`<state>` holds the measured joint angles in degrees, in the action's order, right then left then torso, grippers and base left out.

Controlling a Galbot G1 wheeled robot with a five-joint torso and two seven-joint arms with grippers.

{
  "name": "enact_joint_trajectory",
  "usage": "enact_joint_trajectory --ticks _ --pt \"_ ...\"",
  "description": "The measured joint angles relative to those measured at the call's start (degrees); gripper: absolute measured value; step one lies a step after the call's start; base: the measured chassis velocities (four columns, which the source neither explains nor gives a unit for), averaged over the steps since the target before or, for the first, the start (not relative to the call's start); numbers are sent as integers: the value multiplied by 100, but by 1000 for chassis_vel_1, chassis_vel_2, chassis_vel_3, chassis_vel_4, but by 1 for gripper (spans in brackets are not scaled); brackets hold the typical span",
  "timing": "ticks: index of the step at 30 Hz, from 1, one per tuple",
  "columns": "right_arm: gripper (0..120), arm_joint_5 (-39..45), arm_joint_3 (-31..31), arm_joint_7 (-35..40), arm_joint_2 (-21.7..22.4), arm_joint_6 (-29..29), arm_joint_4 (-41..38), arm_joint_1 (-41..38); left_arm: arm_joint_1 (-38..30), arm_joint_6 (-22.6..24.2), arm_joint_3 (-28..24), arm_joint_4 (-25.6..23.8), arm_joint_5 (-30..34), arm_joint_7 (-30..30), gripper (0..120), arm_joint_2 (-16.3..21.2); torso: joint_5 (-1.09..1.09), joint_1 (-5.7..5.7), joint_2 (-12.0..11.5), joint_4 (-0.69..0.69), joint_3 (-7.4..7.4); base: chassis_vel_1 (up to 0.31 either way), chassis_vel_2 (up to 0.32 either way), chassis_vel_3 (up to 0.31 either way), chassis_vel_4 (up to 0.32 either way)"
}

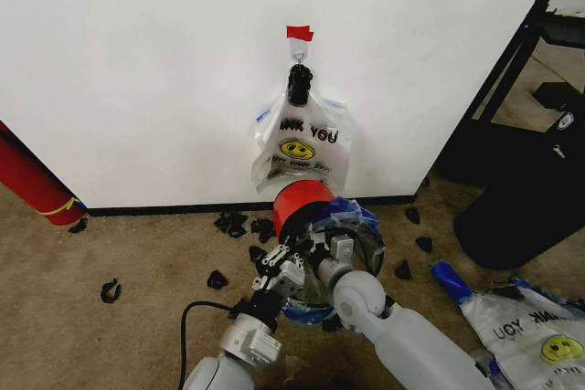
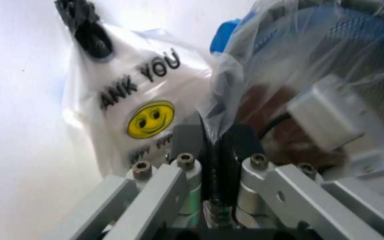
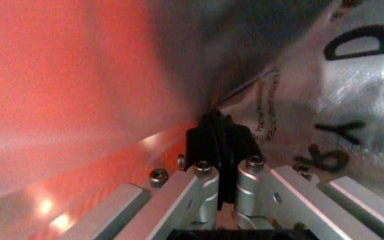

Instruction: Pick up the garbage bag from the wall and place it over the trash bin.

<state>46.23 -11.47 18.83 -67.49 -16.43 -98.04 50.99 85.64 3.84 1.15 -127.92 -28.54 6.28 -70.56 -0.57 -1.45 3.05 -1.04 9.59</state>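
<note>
A garbage bag (image 1: 297, 148) (image 2: 142, 102) with "THANK YOU" print and a yellow smiley hangs from a hook (image 1: 299, 43) on the white wall (image 1: 137, 61), under a piece of red tape. Below it the trash bin (image 1: 303, 203) is tipped, red base toward the wall, and a second translucent bag (image 1: 358, 226) with blue strips is wrapped over it. My left gripper (image 1: 274, 267) (image 2: 215, 135) is shut on a fold of that film (image 2: 217, 95) at the bin's rim. My right gripper (image 1: 334, 248) (image 3: 220, 135) is shut on the film next to the red bin wall (image 3: 58, 90).
Black scraps (image 1: 233, 223) lie on the carpet along the baseboard. A red cylinder (image 1: 32, 180) leans at the left. At the right stand a big black container (image 1: 521, 198) and a black frame (image 1: 512, 70). Another printed bag (image 1: 539, 331) lies on the floor. A black cable (image 1: 187, 317) runs near my left arm.
</note>
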Motion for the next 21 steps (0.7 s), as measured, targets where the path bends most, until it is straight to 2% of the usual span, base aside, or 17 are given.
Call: enact_joint_trajectory --ticks 6,12,21 --pt "0 -230 57 -310 -72 247 247 -44 86 50 -128 -93 -6 -64 3 6 0 0 0 0 0 0 0 0 0" --pt "0 -239 76 -579 -18 335 241 -13 -67 194 -66 101 228 -51 3 4 0 0 0 0 0 0 0 0 0" --pt "0 -262 291 -1047 563 256 -486 403 -461 637 306 566 1281 64 3 77 0 0 0 0 0 0 0 0 0"
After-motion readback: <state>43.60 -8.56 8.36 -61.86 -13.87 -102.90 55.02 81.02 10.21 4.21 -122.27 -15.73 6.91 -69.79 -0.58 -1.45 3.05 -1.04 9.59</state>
